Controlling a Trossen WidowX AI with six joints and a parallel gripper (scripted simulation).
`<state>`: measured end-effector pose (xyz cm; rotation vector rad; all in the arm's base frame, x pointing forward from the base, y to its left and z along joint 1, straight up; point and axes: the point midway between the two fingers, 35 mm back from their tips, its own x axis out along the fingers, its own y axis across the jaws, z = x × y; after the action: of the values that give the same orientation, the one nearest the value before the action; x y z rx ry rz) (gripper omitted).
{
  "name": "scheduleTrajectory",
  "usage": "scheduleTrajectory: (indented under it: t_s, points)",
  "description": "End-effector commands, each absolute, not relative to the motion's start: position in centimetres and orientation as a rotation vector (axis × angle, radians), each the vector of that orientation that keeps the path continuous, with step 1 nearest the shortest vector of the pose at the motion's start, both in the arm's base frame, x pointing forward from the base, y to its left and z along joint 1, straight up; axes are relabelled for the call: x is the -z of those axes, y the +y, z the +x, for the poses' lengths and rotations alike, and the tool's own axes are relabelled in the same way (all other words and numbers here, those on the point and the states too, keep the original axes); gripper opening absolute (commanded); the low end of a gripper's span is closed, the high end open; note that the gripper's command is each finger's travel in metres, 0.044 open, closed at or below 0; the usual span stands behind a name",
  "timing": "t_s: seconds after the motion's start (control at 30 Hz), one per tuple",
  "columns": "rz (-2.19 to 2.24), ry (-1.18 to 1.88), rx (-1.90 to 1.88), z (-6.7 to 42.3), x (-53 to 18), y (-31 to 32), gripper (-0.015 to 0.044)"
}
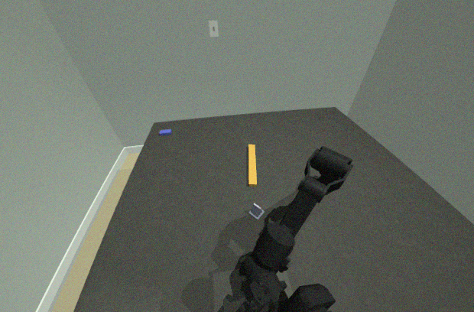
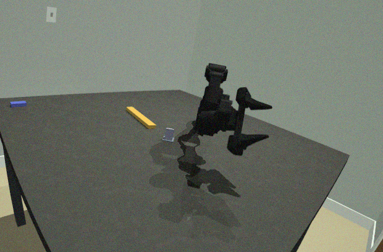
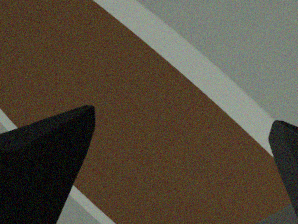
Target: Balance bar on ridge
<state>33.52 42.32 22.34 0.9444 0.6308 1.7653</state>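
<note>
A yellow bar point(image 1: 252, 164) point(image 2: 141, 117) lies flat on the dark table point(image 1: 171, 237) point(image 2: 83, 173). A small pale grey ridge point(image 1: 257, 211) point(image 2: 168, 134) stands on the table a short way in front of the bar's near end, apart from it. My gripper point(image 2: 269, 121) point(image 3: 185, 123) is open and empty. It hangs above the table to the right of the ridge and points away from bar and ridge, towards the table's right edge. The wrist view shows only the two fingertips over brown floor, baseboard and wall; neither bar nor ridge shows there.
A small blue block point(image 1: 165, 131) point(image 2: 18, 104) lies at the table's far left corner. The arm point(image 1: 290, 222) rises beside the ridge. Walls stand close behind and to the right of the table.
</note>
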Motion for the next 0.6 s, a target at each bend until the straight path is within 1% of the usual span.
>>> scheduleTrajectory:
  t_s: [0.0,0.07,0.1,0.57]
  points:
    - [0.944,0.629,-1.763,33.6,-22.3,42.3,0.0374]
    - [0.940,0.612,-1.744,34.2,-22.4,42.0,0.0321]
    - [0.936,0.598,-1.728,34.7,-22.4,41.8,0.0315]
    - [0.790,0.372,-1.414,43.7,-22.6,35.9,0.0315]
